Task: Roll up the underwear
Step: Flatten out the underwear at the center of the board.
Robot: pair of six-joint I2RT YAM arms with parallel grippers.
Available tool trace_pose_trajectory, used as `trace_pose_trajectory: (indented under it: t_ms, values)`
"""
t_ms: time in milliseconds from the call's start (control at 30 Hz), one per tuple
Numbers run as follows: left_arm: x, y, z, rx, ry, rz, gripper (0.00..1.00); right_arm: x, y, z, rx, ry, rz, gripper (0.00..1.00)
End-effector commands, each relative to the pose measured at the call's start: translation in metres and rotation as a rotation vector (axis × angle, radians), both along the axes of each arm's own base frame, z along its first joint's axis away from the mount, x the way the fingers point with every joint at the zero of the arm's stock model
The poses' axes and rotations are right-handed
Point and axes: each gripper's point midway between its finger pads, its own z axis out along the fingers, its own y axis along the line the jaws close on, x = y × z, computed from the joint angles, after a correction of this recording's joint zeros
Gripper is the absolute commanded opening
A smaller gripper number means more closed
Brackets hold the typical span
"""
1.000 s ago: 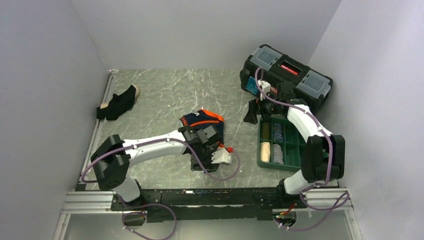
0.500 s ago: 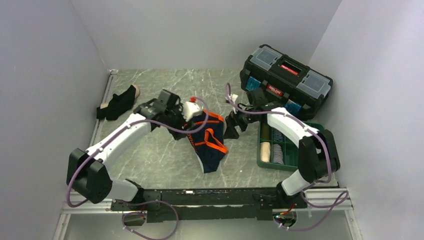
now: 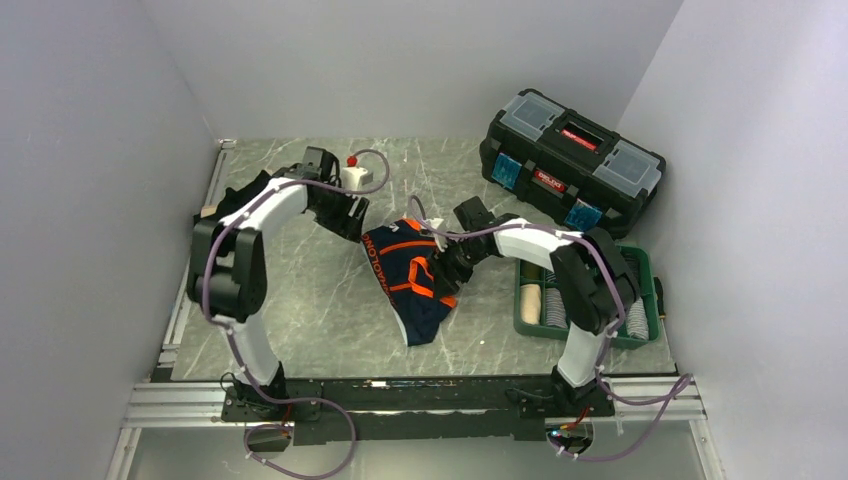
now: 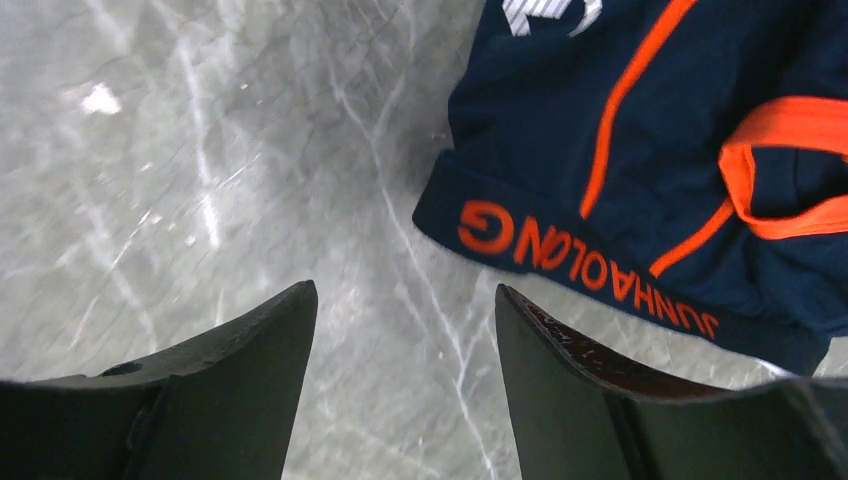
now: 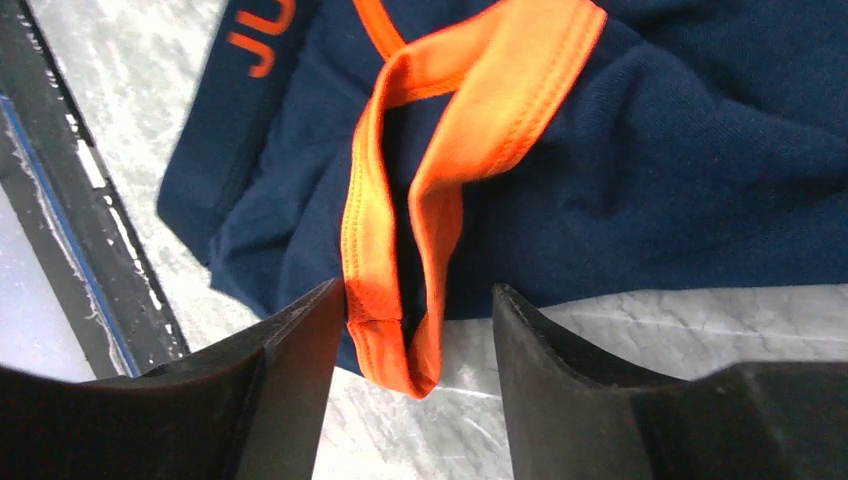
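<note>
The dark navy underwear with orange trim lies spread on the table's middle. Its orange-lettered waistband faces my left gripper, which is open and empty just off the waistband's far-left corner. My right gripper is open at the garment's right edge. In the right wrist view an orange leg hem loop lies between the open fingers, not pinched. The black underwear with the tan band lies at the far left, partly behind my left arm.
The green compartment tray with rolled cloth sits at the right, mostly hidden by my right arm. The black toolbox with a red latch stands at the back right. Walls close in on the left, back and right.
The underwear was pulled from a bunch into a long spread shape. My left gripper has let go and moved back. My right gripper has moved from the tray to the garment's right edge.
</note>
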Motion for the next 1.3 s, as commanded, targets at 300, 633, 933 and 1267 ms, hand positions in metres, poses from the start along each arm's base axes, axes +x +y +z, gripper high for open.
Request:
trace_pose_trajectory:
  t_ms: [300,633,933,1267]
  values:
    - [0.018,-0.044,-0.035,-0.217,0.146,-0.038,0.64,0.003,-0.01,0.007,-0.036,-0.012,0.003,0.17]
    - [0.015,-0.053,-0.041,-0.303,0.179,-0.065,0.0,-0.009,-0.054,0.027,-0.075,-0.03,-0.022,0.0]
    - [0.027,-0.029,-0.024,-0.317,0.135,0.006,0.0,-0.023,-0.117,0.014,-0.202,-0.029,-0.12,0.0]
    - [0.0,-0.007,-0.011,-0.289,0.095,0.016,0.0,-0.016,-0.145,0.025,-0.244,-0.073,-0.143,0.51]
